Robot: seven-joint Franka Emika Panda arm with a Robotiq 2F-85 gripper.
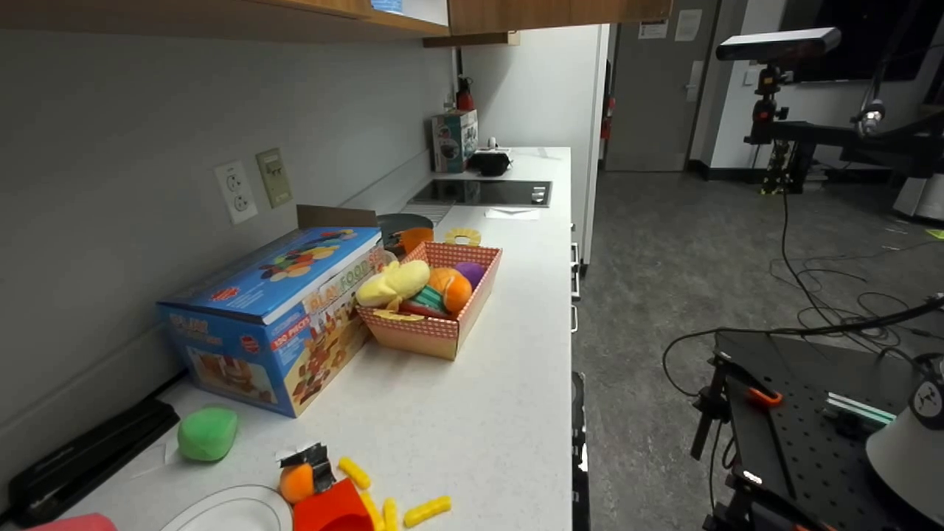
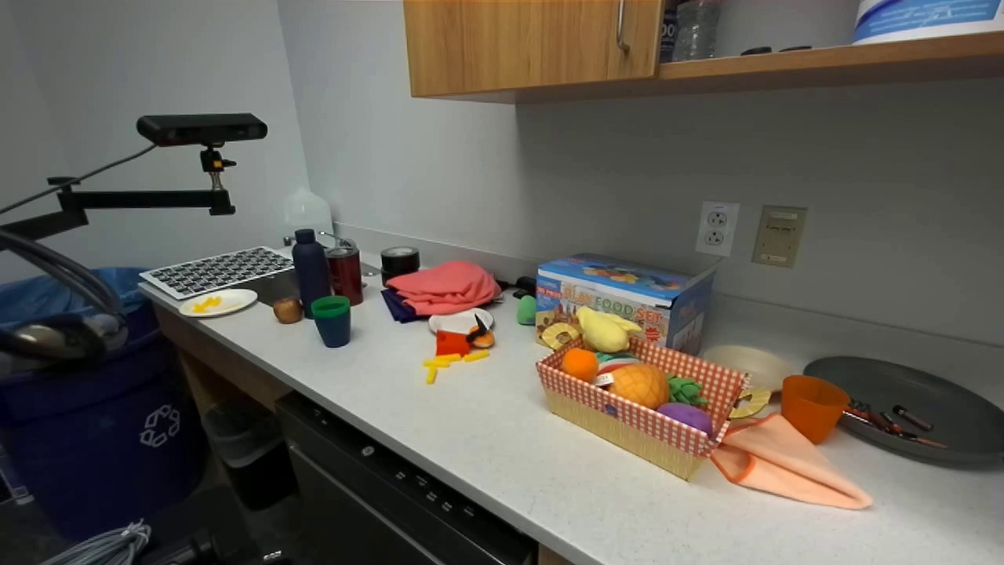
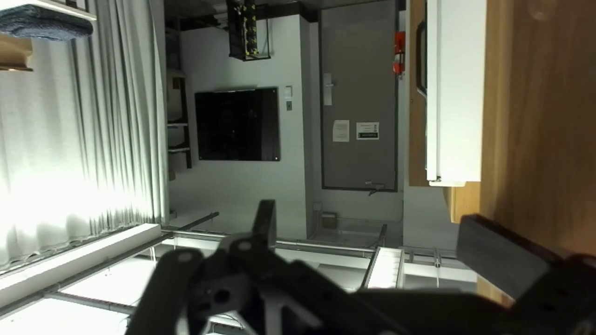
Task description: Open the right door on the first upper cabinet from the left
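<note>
The right door is a tan panel at the top of an exterior view. It stands swung out from the first upper cabinet, whose long underside runs along the top left. The cabinet also shows in an exterior view: its left door is closed, and its right part is open with the shelf showing. My gripper shows only in the wrist view, which stands upside down. Its fingers are apart with nothing between them. Brown wood lies close beside the right-hand finger; I cannot tell which panel it is or whether they touch.
Below the cabinet, the white countertop holds a play food box and a checked basket of toy food. A white-and-blue container stands on the cabinet shelf. A white refrigerator stands beyond. Camera arms stand nearby.
</note>
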